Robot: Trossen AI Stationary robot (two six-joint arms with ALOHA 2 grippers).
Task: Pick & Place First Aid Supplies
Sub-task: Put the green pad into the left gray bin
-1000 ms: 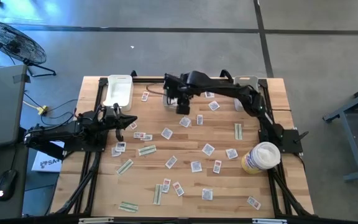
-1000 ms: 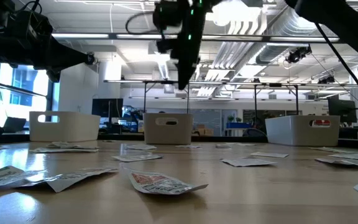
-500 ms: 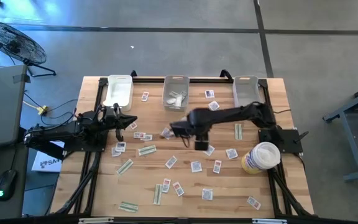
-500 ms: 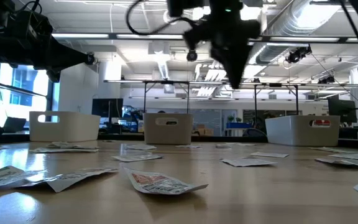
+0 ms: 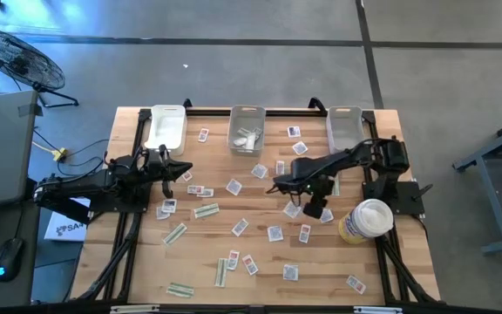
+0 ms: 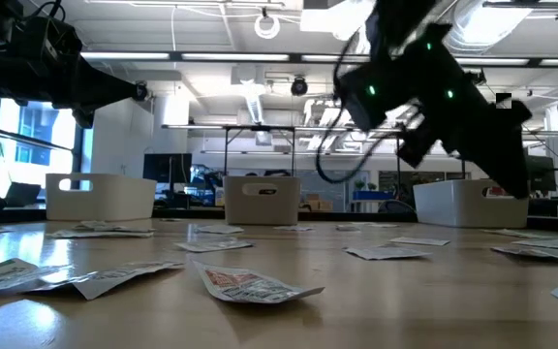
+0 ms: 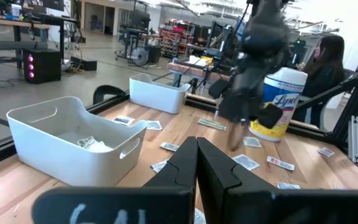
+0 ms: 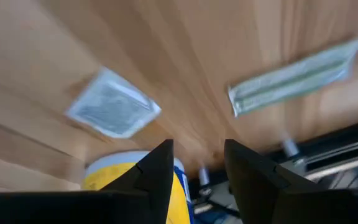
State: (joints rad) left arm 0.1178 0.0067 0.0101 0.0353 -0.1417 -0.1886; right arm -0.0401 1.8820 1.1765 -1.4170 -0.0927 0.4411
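The first aid supplies are small white packets (image 5: 274, 233) and pale green strips (image 5: 206, 210) lying flat all over the wooden table (image 5: 138, 262); a few lie in the middle bin (image 5: 247, 132). My right gripper (image 5: 317, 209) hangs open above the table's right half, slanting down, with nothing between its fingers (image 8: 157, 177). Under it lie a white packet (image 8: 114, 111) and a green strip (image 8: 294, 78). My left gripper (image 5: 184, 171) waits at the left, level and shut (image 7: 197, 163).
A white bin (image 5: 166, 129), the clear middle bin and a third bin (image 5: 345, 127) stand along the far edge. A white-and-yellow tub (image 5: 366, 220) stands just right of my right gripper. A person (image 7: 328, 62) sits beyond the table.
My right gripper has swung from above the middle bin at the far edge toward the table's near and right side, sinking closer to the table and tilting away from straight down. It now hangs beside the tub. The packets have stayed where they were.
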